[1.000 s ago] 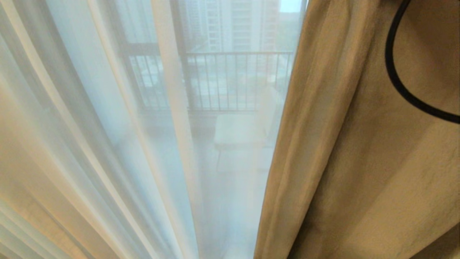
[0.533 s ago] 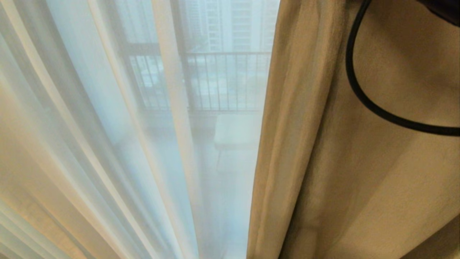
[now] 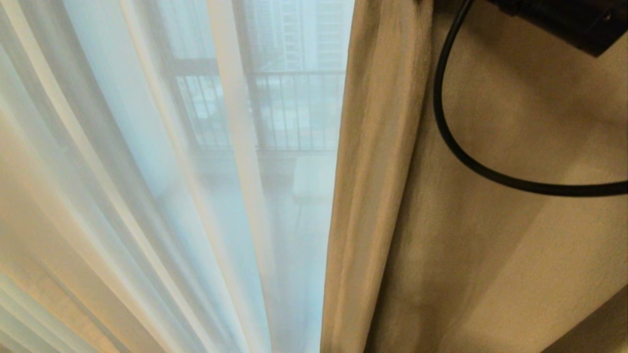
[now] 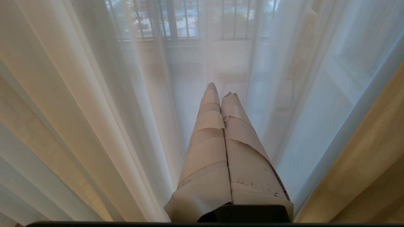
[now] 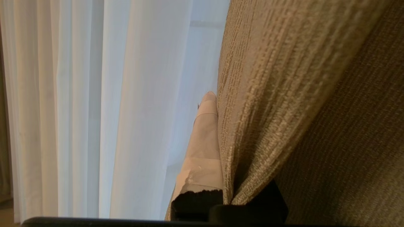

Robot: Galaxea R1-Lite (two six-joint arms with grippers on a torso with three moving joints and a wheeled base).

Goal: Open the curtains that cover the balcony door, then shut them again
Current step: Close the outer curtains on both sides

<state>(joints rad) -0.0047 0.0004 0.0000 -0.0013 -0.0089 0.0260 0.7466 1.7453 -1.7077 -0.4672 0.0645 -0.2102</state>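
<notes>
The right gripper [image 5: 217,104], its taped fingers [image 5: 205,132] pinched shut on the leading edge of the beige drape [image 3: 490,245], hauls the heavy cloth across the sheer [image 3: 147,147], which hangs over the balcony door; a dim railing [image 3: 294,108], tall buildings and a pale seat show through it. The left gripper [image 4: 221,94] sits parked in front of the sheer, fingers closed on nothing.

The risk, as judged from here: the pinch takes only a thin fold at the hem (one finger is hidden behind the cloth), so a snag on the track overhead or a faster pull could slip the drape free and leave a gap. The black cable [image 3: 456,147] looping over the cloth could also catch in a pleat.

Against the frame a second earlier, the drape's edge stands well further left, covering more of the railing, and the cable and dark arm [image 3: 564,19] have swung further into the head view.
</notes>
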